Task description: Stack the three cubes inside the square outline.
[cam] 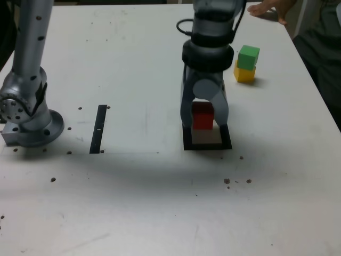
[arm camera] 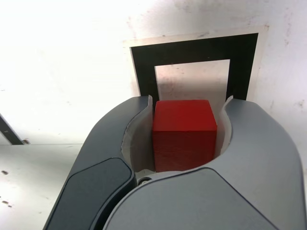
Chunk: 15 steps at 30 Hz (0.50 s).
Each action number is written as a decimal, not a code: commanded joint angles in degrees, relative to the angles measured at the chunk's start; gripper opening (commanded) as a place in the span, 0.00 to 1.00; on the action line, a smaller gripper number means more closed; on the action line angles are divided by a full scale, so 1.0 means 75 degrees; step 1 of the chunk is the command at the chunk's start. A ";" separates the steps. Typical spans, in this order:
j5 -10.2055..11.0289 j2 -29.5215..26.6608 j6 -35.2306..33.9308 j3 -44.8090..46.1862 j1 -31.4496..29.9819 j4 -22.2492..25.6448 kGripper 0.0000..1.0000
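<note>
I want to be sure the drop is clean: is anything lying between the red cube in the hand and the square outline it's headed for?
Nothing visible does. The hand holds the red cube just over the square outline, whose white centre is bare. The green cube sits on the yellow cube, well away.

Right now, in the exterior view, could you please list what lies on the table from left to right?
Arm base → thin black strip → gripper holding the red cube over the square outline → green cube stacked on yellow cube.

Outline [cam: 207,145] centre bare below held red cube [cam: 202,116]; green-on-yellow stack [cam: 246,64] well apart, near table's far edge.
</note>
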 commanded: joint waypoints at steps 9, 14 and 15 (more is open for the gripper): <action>-0.0089 0.0386 -0.0018 -0.0084 -0.0094 -0.0139 0.22; -0.0103 0.0466 -0.0016 -0.0079 -0.0094 -0.0171 0.23; -0.0105 0.0474 -0.0006 -0.0079 -0.0094 -0.0175 0.26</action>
